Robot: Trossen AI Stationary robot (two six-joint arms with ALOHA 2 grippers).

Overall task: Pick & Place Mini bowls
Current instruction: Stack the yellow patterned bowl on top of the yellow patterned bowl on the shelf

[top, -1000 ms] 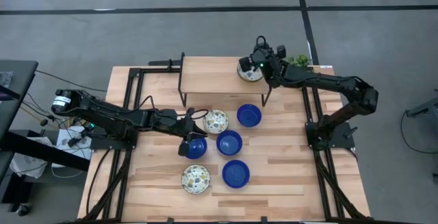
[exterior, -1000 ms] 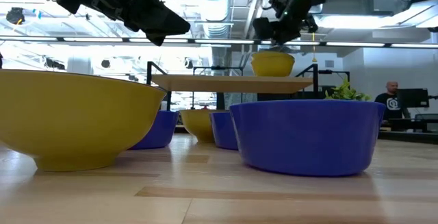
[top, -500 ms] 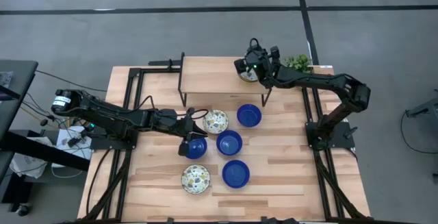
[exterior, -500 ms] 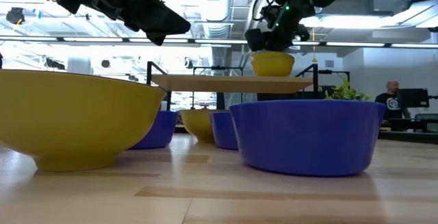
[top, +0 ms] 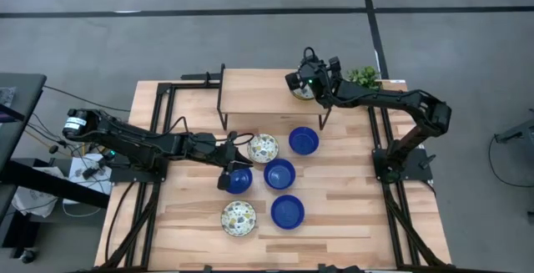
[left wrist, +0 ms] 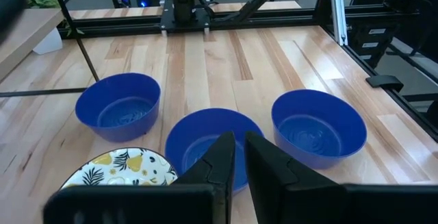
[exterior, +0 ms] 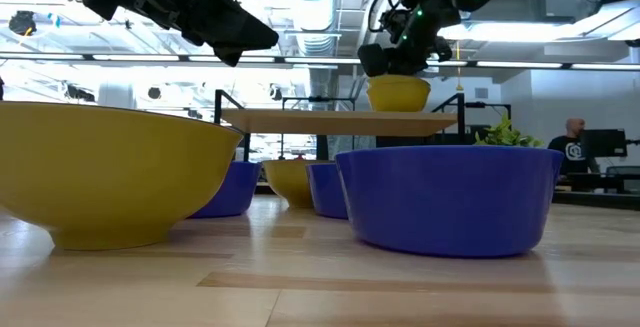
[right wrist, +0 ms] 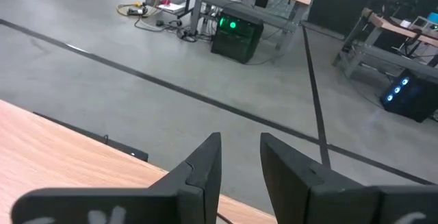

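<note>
Bowls sit across the wooden bench [top: 350,223], seen from overhead: three cobalt blue bowls at centre-right, i.e. one near the raised wooden shelf [top: 259,98] [top: 304,141], one mid-bench [top: 279,174] and one toward the front [top: 287,211], plus two floral-pattern bowls, one beside the L arm's wrist [top: 263,148] and one at the front [top: 239,219]. The left gripper [left wrist: 239,147] hangs over a fourth blue bowl [top: 241,181], its fingers [left wrist: 220,161] drawn almost together w/ only a slim gap, nothing visibly pinched; the level view shows it raised above the bowls. The right gripper [right wrist: 239,139] is at the shelf's far right corner, just over a seventh, floral bowl [exterior: 398,93] that stands on the shelf; its fingers [right wrist: 205,164] are spread apart w/ nothing between the tips. A small leafy plant [top: 364,75] stands just beside that corner. In the bkgd of the level view, a person [exterior: 572,143] is visible across the room.
</note>
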